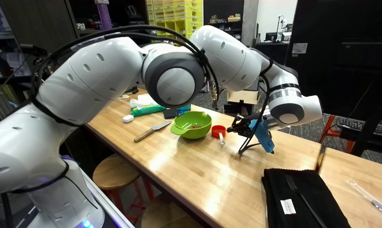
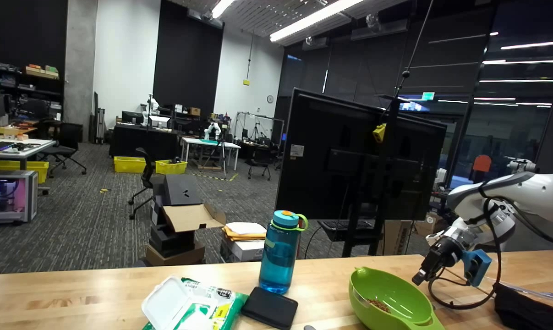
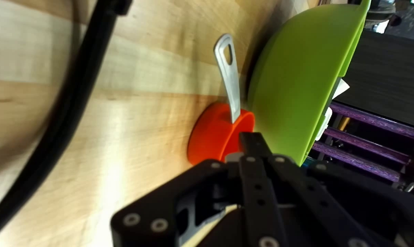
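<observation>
Wrist view: black two-finger gripper [image 3: 253, 143] stationed at the mouth of a small round red cup [image 3: 208, 133]

Fingers: tips together, with no gap seen and nothing identifiable between them. In this view they overlap the cup's rim; contact cannot be confirmed.

Cup: upright on the pale wooden table [image 1: 184, 171], just beyond the fingertips and along the line they point. It contains brown matter [image 1: 218, 129] too small to identify. Its flat grey metal handle [image 3: 231, 85] lies crosswise to the fingers in an exterior view, extending toward the table's near side.

Adjacent: a lime-green spouted bowl [image 3: 289, 85] stands beyond the cup, opposite the gripper; whether the two touch cannot be determined. Small brown pieces [image 1: 195, 126] lie in its bottom. A thick black cable [image 3: 73, 96] loops low on the handle's side of the gripper.

Edges and room: the table's far edge runs near, behind cup and bowl; the near edge is well apart, with tabletop extending between it and the handle. Past the bowl lies a wooden-handled metal blade [image 1: 150, 131]. At the opposite end, a folded black cloth [image 1: 316, 191] bears a dark fork [image 1: 294, 187].
</observation>
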You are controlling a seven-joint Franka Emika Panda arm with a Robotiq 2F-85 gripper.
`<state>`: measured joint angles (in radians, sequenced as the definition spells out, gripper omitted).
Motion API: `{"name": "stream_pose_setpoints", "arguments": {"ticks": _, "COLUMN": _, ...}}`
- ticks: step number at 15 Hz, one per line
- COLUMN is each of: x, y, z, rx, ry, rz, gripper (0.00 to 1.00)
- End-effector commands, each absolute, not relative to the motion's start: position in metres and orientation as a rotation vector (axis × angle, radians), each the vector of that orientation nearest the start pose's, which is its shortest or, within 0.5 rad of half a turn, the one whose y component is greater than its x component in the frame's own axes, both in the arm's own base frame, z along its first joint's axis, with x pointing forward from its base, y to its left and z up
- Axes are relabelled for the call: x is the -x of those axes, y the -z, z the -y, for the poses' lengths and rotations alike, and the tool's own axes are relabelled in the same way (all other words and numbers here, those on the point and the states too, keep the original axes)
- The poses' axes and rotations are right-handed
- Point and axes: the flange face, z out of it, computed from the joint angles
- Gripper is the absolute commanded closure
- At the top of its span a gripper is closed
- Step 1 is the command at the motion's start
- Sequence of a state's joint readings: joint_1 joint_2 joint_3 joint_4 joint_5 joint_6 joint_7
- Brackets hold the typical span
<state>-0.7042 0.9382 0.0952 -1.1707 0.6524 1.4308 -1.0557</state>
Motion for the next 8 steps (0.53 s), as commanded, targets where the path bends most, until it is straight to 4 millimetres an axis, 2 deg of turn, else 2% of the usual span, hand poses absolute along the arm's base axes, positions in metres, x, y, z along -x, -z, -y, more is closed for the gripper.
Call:
{"name": "stream_pose_setpoints", "arguments": {"ticks": 1, "x": -0.595, "y": -0.226, "z": 0.345, "rx": 2.144, "ry": 0.153, "rz": 0.312, "gripper": 1.00}}
{"name": "stream_pose_setpoints", "arguments": {"ticks": 2, "x": -0.595, "y": -0.226, "z": 0.346, "rx": 2.145, "ry": 0.151, "rz": 0.309, "gripper": 0.74}}
{"name": "stream_pose_setpoints", "arguments": {"ticks": 3, "x": -0.593, "y": -0.226, "z": 0.347, "rx": 2.148, "ry": 0.150, "rz": 0.305, "gripper": 0.73}}
{"name": "stream_pose_setpoints", "arguments": {"ticks": 5, "x": -0.589, "y": -0.225, "z": 0.349, "rx": 2.154, "ry": 0.143, "rz": 0.303, "gripper": 0.64}}
{"name": "stream_pose_setpoints", "arguments": {"ticks": 8, "x": -0.583, "y": -0.224, "z": 0.353, "rx": 2.168, "ry": 0.127, "rz": 0.306, "gripper": 0.42}}
